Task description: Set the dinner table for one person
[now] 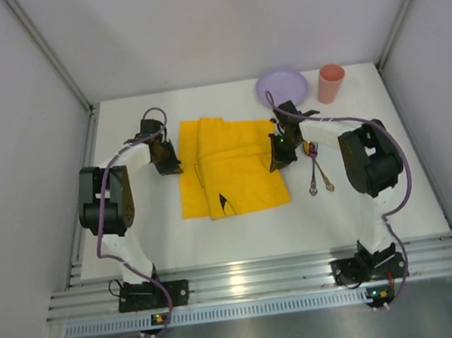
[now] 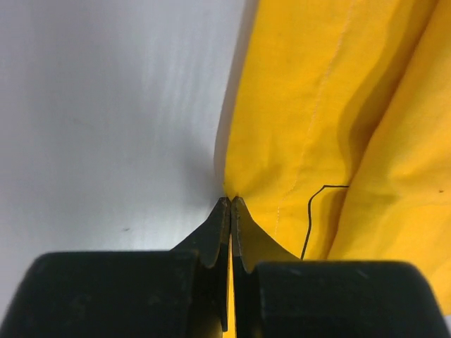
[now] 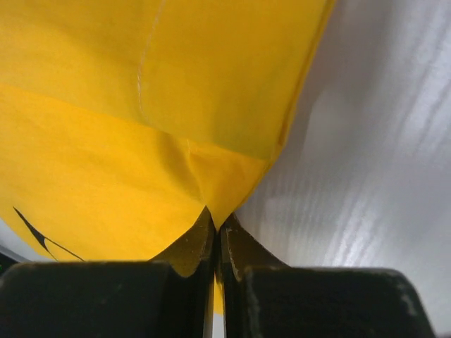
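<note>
The yellow cloth placemat [image 1: 230, 164] lies partly folded in the middle of the white dinner table [image 1: 242, 233]. My left gripper [image 1: 168, 164] is shut on the placemat's left edge [image 2: 282, 127]; yellow cloth shows between its fingertips [image 2: 224, 211]. My right gripper [image 1: 279, 161] is shut on the placemat's right edge [image 3: 176, 141], with cloth pinched between its fingertips [image 3: 206, 224]. A lilac plate [image 1: 281, 87] and a salmon cup [image 1: 330, 83] stand at the back right. A spoon and fork [image 1: 317, 168] lie right of the placemat.
Grey walls [image 1: 14, 121] close in the table on three sides. An aluminium rail [image 1: 248, 282] runs along the near edge by the arm bases. The cutlery lies close beside my right arm [image 1: 369, 160].
</note>
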Available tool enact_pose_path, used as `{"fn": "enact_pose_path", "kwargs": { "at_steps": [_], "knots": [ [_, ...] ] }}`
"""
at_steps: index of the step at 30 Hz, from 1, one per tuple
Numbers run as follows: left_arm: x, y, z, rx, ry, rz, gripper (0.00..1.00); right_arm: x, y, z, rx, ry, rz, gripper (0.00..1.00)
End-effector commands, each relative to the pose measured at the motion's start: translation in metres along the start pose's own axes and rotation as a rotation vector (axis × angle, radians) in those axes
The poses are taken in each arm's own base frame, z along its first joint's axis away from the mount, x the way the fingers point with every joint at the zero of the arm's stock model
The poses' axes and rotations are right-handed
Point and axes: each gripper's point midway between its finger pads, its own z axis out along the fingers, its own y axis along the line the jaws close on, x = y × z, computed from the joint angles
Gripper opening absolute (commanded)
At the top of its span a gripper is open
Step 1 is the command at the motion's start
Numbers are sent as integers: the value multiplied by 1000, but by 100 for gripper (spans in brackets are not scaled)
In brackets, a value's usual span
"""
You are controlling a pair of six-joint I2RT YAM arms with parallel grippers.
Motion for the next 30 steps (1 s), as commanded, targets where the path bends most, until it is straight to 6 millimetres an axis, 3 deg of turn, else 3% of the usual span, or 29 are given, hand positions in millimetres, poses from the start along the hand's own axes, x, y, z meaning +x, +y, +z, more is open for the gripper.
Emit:
{"fn": "enact_pose_path", "kwargs": {
  "at_steps": [1,7,11,24,30],
  "knots": [
    [0,35,-29,-102,-9,8,0,-10,-16,-32,53,-73,15,0],
    [0,84,-67,-217,-49,5,0,-7,-35,-52,98,-103,40,0],
    [6,108,-86,-283,-66,-1,0,0,-37,-61,99,-103,38,0],
    [16,118,-102,-322,-59,-17,0,53,-61,-59,170,-29,104,0],
    [14,123,-104,-358,-59,-13,0,47,-68,-66,210,-59,93,0]
  ]
}}
